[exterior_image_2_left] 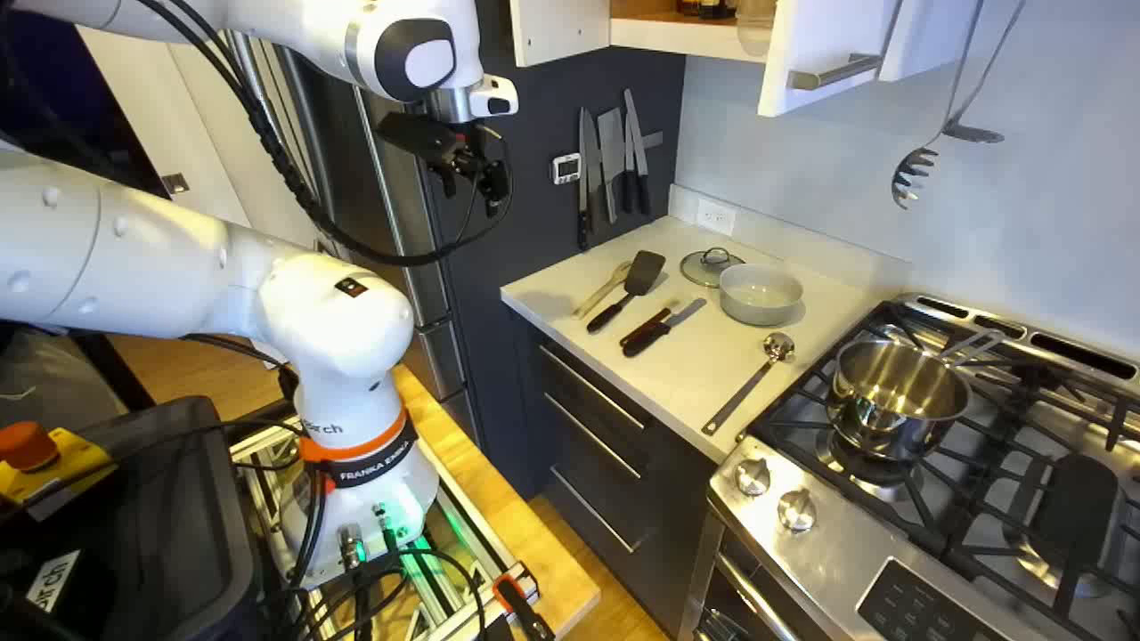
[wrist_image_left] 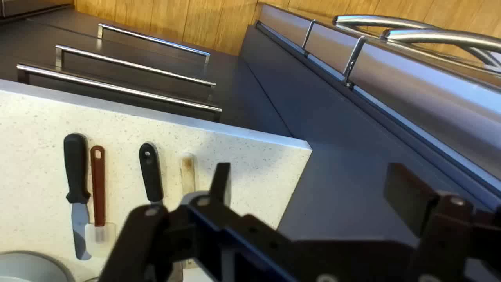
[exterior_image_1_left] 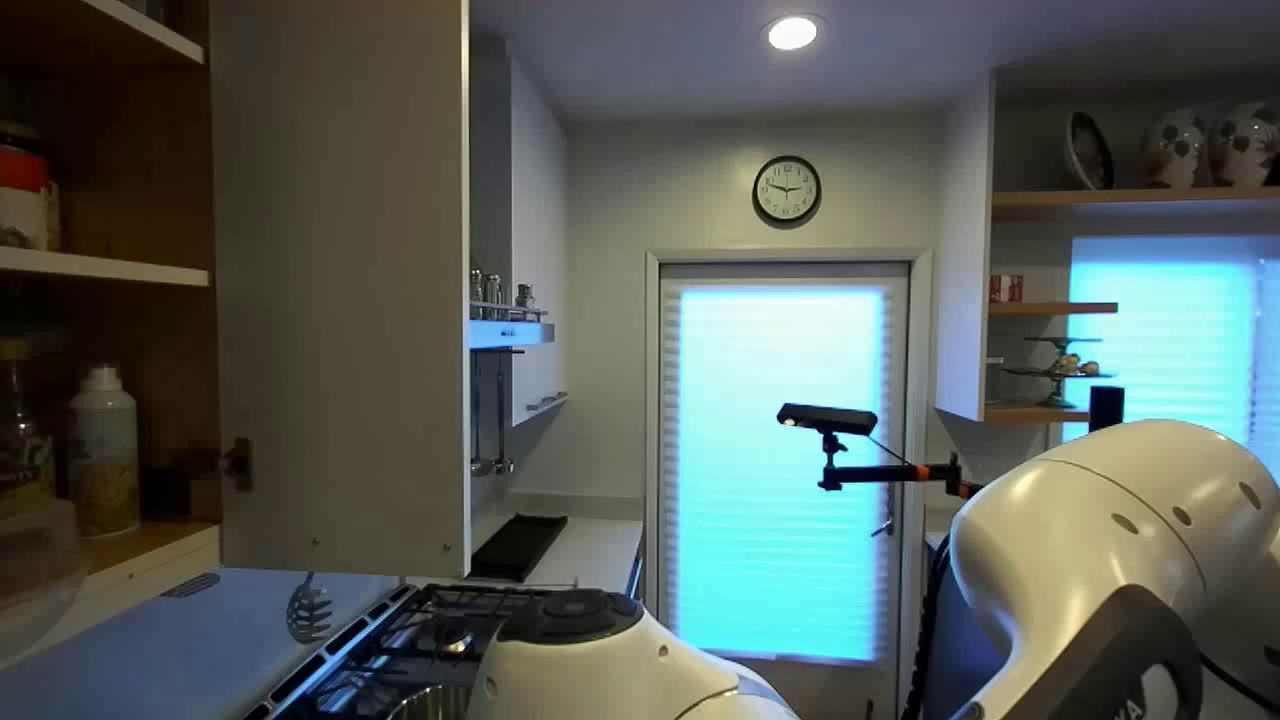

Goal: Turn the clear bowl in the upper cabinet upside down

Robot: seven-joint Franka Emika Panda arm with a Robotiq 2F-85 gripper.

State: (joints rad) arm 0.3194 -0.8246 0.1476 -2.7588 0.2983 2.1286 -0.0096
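I have the jaws spread wide, while the clear bowl (exterior_image_1_left: 36, 582), eight o'clock in an exterior view, runs off-frame.

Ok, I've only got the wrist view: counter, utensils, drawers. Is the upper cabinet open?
Observer: Yes, both exterior views show the upper cabinet standing open.
Operator: And the clear bowl, can you see it?
Observer: Part of the clear bowl shows in both exterior views, at the upper cabinet's front edge. I can't be sure which way up it is.
Operator: Is my gripper at it yet?
Observer: No, in an exterior view the gripper hangs well apart from it, lower and farther left in the picture.
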